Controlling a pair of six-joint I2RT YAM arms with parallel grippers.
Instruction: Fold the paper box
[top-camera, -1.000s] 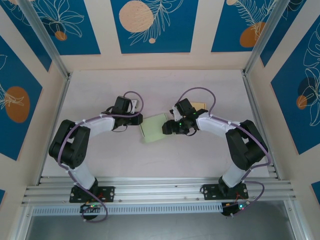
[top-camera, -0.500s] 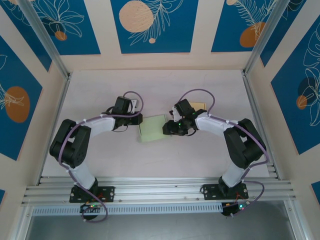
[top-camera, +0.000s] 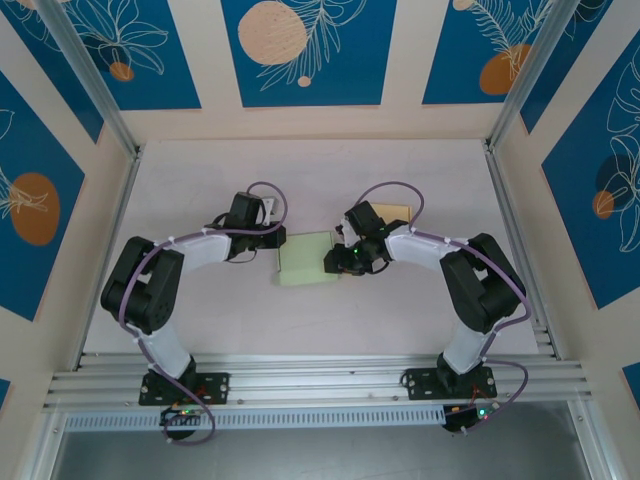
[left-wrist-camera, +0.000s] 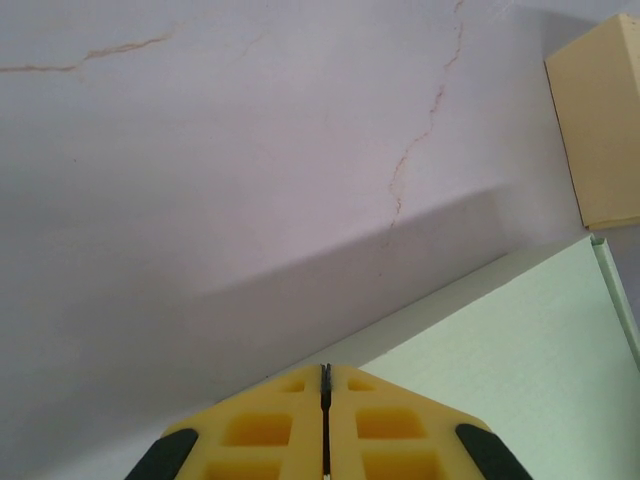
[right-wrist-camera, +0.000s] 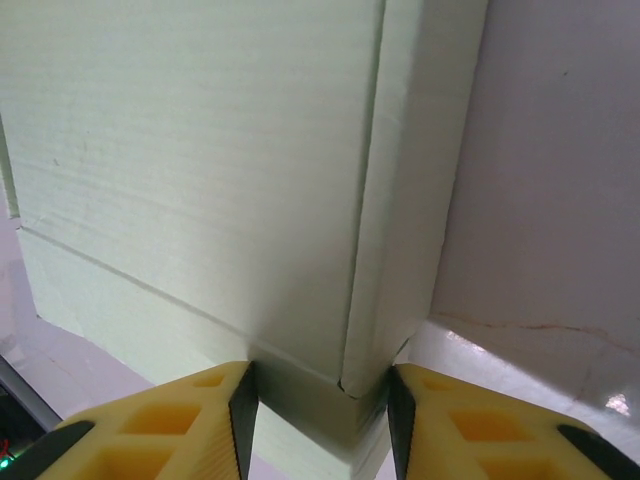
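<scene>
The pale green paper box (top-camera: 303, 260) lies at the middle of the worktop (top-camera: 400, 310). At its 3 o'clock the right gripper (right-wrist-camera: 320, 385) is partly open around a folded corner. At 9 o'clock the left gripper (left-wrist-camera: 323, 372) is pressed together. A tan box (top-camera: 398, 210) sits at 2 o'clock.

The pale green paper box (top-camera: 305, 259) is plain mint, with faint horizontal ribbing across its face. The small tan cardboard piece (left-wrist-camera: 605, 130) is flat buff yellow. The table (left-wrist-camera: 200, 150) is pale lilac-white, veined with thin brownish cracks. The left tool (left-wrist-camera: 324, 375) and right tool (right-wrist-camera: 320, 385) are bright yellow with black pads. The blue wall panels (top-camera: 305, 50) carry white leaf outlines and orange discs, framed in cream.
</scene>
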